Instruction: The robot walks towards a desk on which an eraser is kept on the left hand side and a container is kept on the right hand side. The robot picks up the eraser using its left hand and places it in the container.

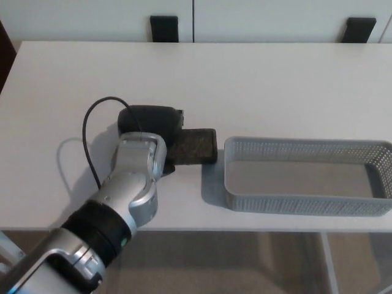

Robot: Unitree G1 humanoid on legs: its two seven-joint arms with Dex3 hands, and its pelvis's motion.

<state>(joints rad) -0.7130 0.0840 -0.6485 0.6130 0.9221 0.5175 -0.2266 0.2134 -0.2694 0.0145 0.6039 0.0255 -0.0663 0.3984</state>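
Head view looks down on a white tabletop (257, 86) with the left hand (150, 119) lowered onto the near-left part of it. The eraser (195, 146) lies flat just to the right of that hand, touching or partly tucked under its right edge. It is a dark, flat slab with rounded corners and a dull, slightly speckled top. Its long axis runs roughly left to right, pointing toward the container (304, 204). The eraser's right end sits just beside the container's left wall; whether the two touch I cannot tell.

From above, the hand shows mostly as a rounded black back, and the fingers are folded out of sight beneath and beyond it. Whether they are spread, closed, or already gripping the eraser cannot be told from here. A thin black cable (92, 131) loops off the silver forearm over the tabletop.

The container is a long, shallow, grey basket with perforated mesh walls and a smooth floor, and nothing lies in it. Only the left arm is visible, and it is the one beside the eraser. The grasp likely turns on the fingers reaching rightward across the eraser's short width, then lifting it over the low mesh wall.
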